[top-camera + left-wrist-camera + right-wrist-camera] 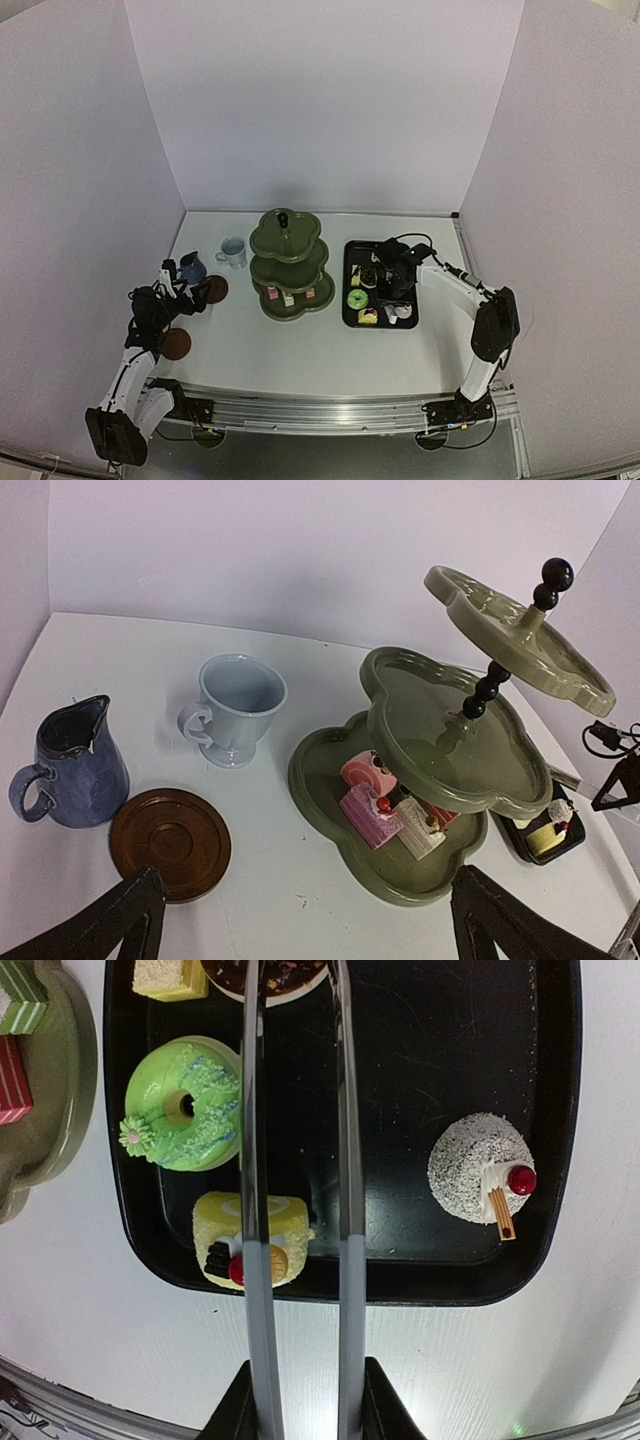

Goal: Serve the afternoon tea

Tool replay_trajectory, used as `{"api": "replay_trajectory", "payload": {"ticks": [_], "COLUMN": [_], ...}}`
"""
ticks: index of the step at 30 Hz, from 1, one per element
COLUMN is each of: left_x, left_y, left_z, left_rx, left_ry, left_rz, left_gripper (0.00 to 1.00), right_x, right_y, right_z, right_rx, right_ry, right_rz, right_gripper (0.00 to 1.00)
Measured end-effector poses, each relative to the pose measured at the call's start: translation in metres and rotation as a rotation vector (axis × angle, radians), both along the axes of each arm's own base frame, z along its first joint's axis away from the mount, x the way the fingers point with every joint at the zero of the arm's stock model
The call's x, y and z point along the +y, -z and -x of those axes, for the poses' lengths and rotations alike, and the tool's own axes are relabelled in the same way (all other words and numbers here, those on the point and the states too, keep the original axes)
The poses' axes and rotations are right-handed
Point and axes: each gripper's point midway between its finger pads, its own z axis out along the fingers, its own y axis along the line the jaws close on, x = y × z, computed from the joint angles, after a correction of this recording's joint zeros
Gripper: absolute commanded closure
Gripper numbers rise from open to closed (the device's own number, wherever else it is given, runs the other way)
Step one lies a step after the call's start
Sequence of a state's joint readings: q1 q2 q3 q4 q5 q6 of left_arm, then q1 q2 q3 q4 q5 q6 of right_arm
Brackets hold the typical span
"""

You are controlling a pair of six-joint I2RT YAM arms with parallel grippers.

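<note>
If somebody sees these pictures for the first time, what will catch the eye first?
First the dark green three-tier stand in the middle of the table, with small cakes on its lowest tier. Then the black tray to its right, a bright green doughnut on it, and the metal tongs that the right gripper holds above it.

It looked like a robotics lab booth: plain white panels (320, 100) walled a white table (300, 345), and a left arm (140, 350) and right arm (487, 335) were bolted to a metal rail (320, 408) along the frame's bottom.
</note>
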State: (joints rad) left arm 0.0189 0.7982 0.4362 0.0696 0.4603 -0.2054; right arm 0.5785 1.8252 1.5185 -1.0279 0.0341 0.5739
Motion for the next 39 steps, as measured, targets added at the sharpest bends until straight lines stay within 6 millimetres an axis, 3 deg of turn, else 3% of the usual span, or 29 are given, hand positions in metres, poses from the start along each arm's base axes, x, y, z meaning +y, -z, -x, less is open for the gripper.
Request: {"api": "replay_trajectory", "payload": {"ticks": [7,11,15,23,27,31,35,39], "left_x": [0.000,0.000,0.000,0.002,0.011,0.021,0.028,0.030], "left_y": [0.003,0.003,0.003,0.008,0.021,0.033,0.044,0.046], "left_z": [0.000,0.001,0.000,-0.002,-0.005,-0.008,-0.012,-0.013], "left_rx": [0.005,0.005,0.004,0.026,0.073,0.119,0.158,0.158], "left_ry": [0.000,0.001,0.001,-0.012,-0.046,-0.081,-0.103,-0.108], "left_rz": [0.000,-0.002,-0.004,0.001,0.004,0.008,0.008,0.008], "left_gripper": [0.00,0.00,0.00,0.00,0.00,0.00,0.00,0.00], "right_x": [-0.001,-0.004,-0.005,-0.008,-0.010,-0.005,0.010,0.030], "right_y": [-0.002,-0.009,-0.030,-0.095,-0.120,-0.124,-0.106,-0.073], "right_z": [0.002,0.004,0.002,-0.013,-0.043,-0.086,-0.141,-0.182], "right_rx": [0.002,0.001,-0.029,-0.168,-0.248,-0.307,-0.360,-0.379], "right_ry": [-0.004,-0.020,-0.043,-0.116,-0.150,-0.188,-0.238,-0.302], "right_rz": [0.002,0.012,0.015,-0.013,-0.034,-0.042,-0.058,-0.090], "right_gripper": [1.00,1.00,1.00,1.00,1.00,1.00,1.00,1.00]}}
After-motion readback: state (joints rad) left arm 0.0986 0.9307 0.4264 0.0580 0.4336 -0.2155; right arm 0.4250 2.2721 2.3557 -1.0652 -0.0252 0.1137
